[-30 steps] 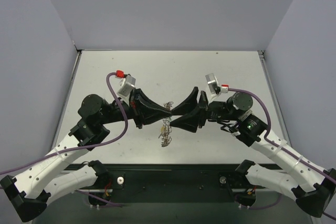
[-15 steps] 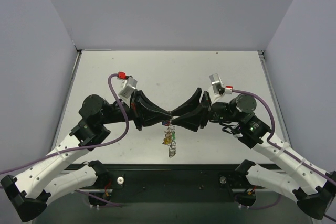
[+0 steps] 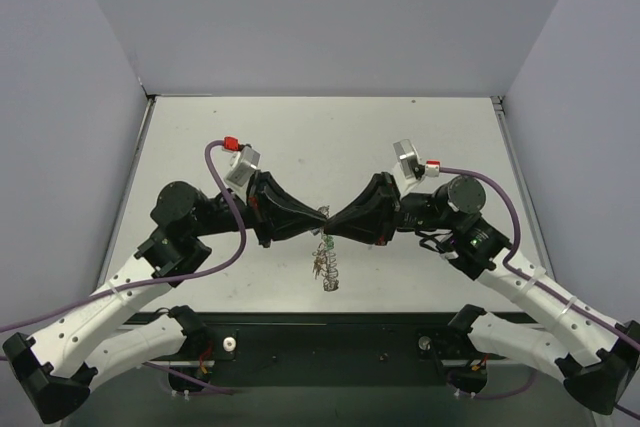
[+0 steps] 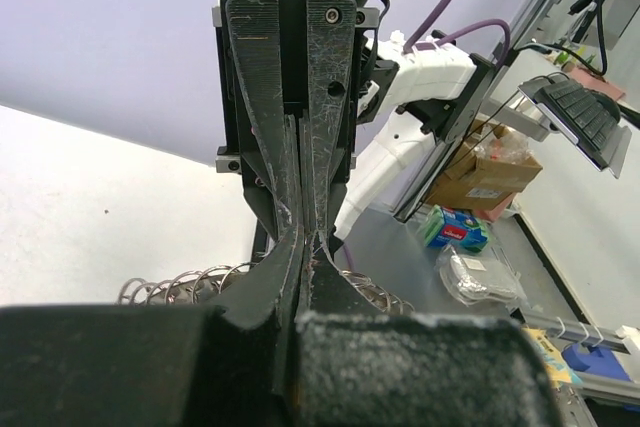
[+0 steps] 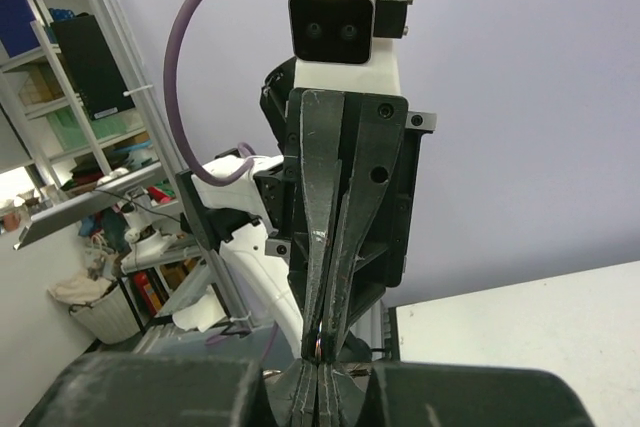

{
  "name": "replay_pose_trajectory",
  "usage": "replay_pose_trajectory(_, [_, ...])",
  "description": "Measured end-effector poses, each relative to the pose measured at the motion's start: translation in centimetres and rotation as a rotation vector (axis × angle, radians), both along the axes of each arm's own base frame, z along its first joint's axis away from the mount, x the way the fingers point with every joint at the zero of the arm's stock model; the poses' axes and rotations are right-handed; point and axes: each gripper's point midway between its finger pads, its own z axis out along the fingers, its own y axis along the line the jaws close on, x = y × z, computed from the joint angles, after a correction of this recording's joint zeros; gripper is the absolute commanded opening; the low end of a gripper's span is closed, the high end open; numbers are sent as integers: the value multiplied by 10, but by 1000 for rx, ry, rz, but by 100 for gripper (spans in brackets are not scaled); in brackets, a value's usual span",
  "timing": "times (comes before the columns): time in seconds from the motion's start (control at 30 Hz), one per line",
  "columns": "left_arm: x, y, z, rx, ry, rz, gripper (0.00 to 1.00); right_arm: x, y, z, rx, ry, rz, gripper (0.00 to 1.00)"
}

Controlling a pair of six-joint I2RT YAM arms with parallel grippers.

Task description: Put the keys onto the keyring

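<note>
the two arms reach in from either side and meet tip to tip above the tabletop (image 3: 420, 137), about midway between its left and right edges and closer to the near edge than the far one. the left gripper (image 3: 318, 216) has its jaws pressed together on the keyring (image 3: 328, 265); in the left wrist view the ribbed coils of the ring come out on both sides of its closed fingers. the right gripper (image 3: 334, 221) faces it head-on with its jaws also squeezed narrow, tips touching the left tips at the same spot. a thin loop of wire shows just at its fingertips in the right wrist view, but whether it really pinches the ring or a key there i cannot tell. the ring hangs down from that meeting point, seen in the top view as a silvery tangle running toward the near edge. the keys (image 3: 324, 245) bunch on it just under the tips, a bit of green showing; their other colours are too small to make out.
</note>
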Motion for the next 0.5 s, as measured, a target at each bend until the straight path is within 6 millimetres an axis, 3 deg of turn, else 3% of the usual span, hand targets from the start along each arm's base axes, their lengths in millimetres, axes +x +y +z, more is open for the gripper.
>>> replay_pose_trajectory(0.07, [0,0,-1,-2,6,0,28,-1,0,-1,-2,4,6,0])
replay_pose_trajectory(0.1, [-1,1,-1,-6,7,-2,46,-1,0,-1,-3,4,9,0])
replay_pose_trajectory(0.2, [-4,1,5,-34,0,-14,67,-1,1,-3,-10,11,8,0])
replay_pose_trajectory(0.5, [-5,11,21,-86,-31,5,74,1,1,-6,-21,23,3,0])
